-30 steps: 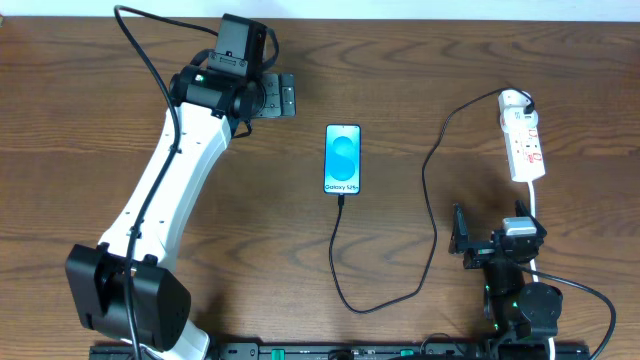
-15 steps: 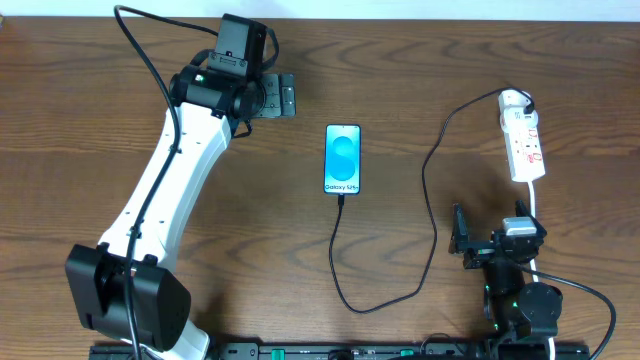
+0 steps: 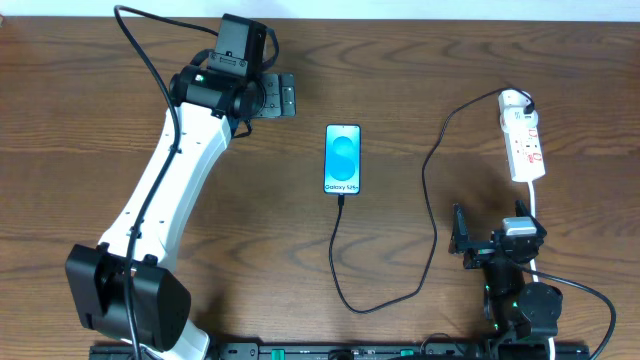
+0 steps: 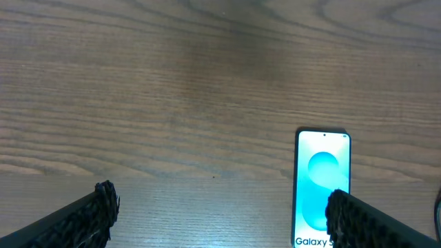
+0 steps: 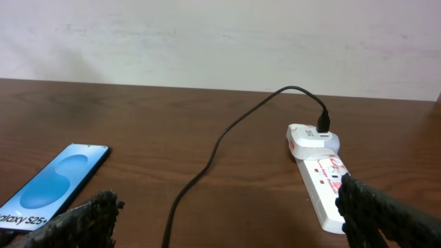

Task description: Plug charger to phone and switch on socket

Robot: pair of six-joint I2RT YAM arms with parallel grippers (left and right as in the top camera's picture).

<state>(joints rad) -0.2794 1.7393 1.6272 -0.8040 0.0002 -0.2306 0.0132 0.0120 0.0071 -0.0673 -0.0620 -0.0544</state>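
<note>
Light: even and fairly bright in all three views; soft; shadows faint and soft-edged
Brown wooden surface [image 3: 420, 60]: grain crisp overhead; a broad pale sheen washes it grey in the left wrist view
Slim smartphone with glowing light-blue screen [image 3: 342, 158]: brightest spot; lettering readable overhead
Left hand [image 4: 222, 200]: black fingers [image 4: 76, 220] blurred, nearly featureless in the lower corners
Right hand [image 5: 227, 196]: black fingers [image 5: 393, 213] equally soft and dark
Off-white wall [image 5: 220, 34]: mottled; slightly grainy
White plastic power strip [image 5: 320, 182]: in focus; bright

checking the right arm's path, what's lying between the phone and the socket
Only the charger cable, running up the bare table between the phone and the socket. The overhead view shows it, and the right wrist view agrees.
</note>
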